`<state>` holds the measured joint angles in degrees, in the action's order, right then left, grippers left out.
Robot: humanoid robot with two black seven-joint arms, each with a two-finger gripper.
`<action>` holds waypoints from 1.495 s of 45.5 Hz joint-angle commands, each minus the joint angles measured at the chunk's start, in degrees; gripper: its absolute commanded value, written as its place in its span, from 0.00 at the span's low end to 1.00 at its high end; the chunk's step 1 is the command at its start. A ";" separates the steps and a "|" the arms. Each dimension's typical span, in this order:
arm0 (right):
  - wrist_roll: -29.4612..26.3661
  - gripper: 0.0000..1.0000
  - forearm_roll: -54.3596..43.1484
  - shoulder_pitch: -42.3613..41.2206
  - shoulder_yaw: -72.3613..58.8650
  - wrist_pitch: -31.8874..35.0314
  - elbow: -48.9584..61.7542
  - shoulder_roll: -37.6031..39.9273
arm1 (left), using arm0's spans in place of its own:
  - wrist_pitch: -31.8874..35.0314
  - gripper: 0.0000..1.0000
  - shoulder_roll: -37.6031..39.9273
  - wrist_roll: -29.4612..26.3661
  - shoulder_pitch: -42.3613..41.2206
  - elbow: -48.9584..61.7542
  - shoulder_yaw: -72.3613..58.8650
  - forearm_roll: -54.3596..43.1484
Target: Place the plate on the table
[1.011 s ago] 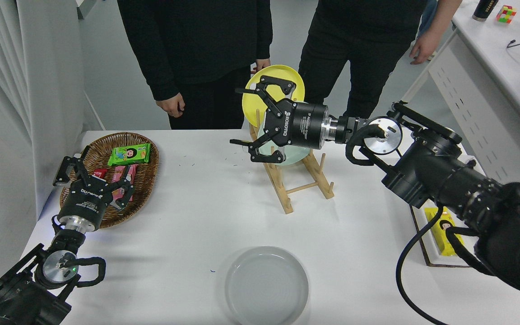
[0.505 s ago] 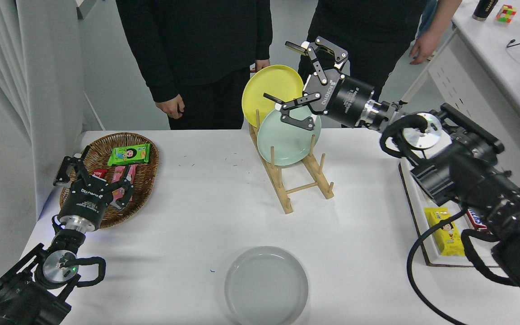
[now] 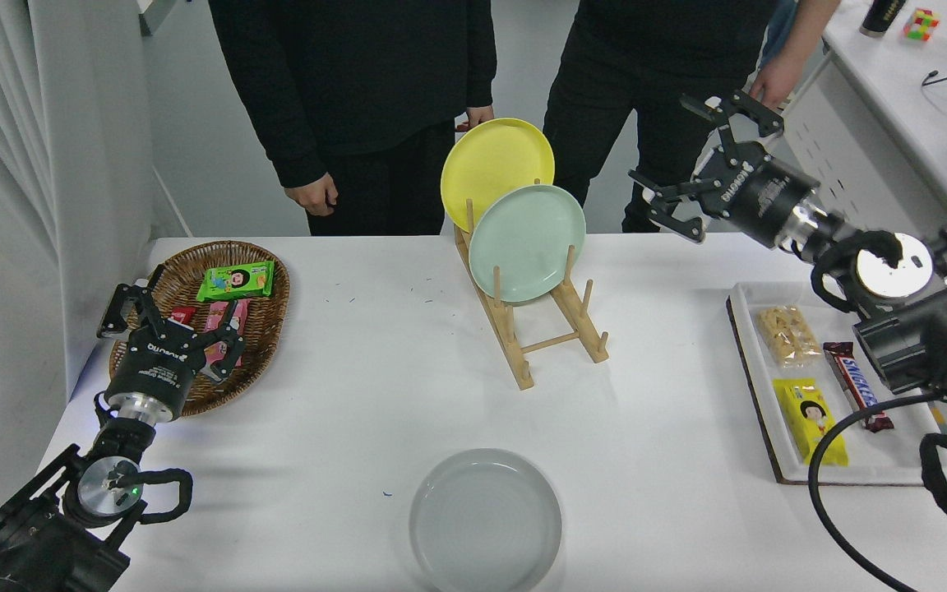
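Observation:
The light grey plate [image 3: 485, 519] lies flat on the white table [image 3: 375, 386] near its front edge, at the middle. My right gripper [image 3: 691, 156] is open and empty, raised above the table's far right edge, well away from the plate. My left gripper [image 3: 168, 316] is parked at the lower left over the wicker basket, open and empty.
A wooden rack [image 3: 533, 329] at the back middle holds a yellow plate [image 3: 496, 168] and a mint-green plate [image 3: 527, 242]. A wicker basket [image 3: 264, 316] with snacks sits at the left. A white tray [image 3: 749, 395] with snack bars sits at the right. Two people stand at the far side.
My right gripper has swung from in front of the rack up and to the right, away from the plates, staying open. The grey plate and the left arm have not moved.

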<state>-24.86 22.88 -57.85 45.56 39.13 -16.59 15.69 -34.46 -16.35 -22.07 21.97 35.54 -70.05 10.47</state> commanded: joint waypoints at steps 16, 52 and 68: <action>9.83 0.99 -11.55 5.02 -2.06 -6.78 5.78 -4.18 | 0.00 0.98 0.00 0.00 0.00 -0.03 0.00 -0.01; 10.00 0.99 -11.28 8.54 0.93 -6.61 5.78 -10.86 | 0.00 0.98 0.00 0.00 0.00 -0.03 0.00 -0.01; 10.00 0.99 -11.37 9.33 -2.31 -6.69 6.04 -8.58 | 0.00 0.98 0.00 0.00 0.00 -0.03 0.00 -0.01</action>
<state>-14.87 11.53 -49.04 45.36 32.53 -10.71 5.98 -34.45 -16.35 -22.06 21.97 35.56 -70.05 10.46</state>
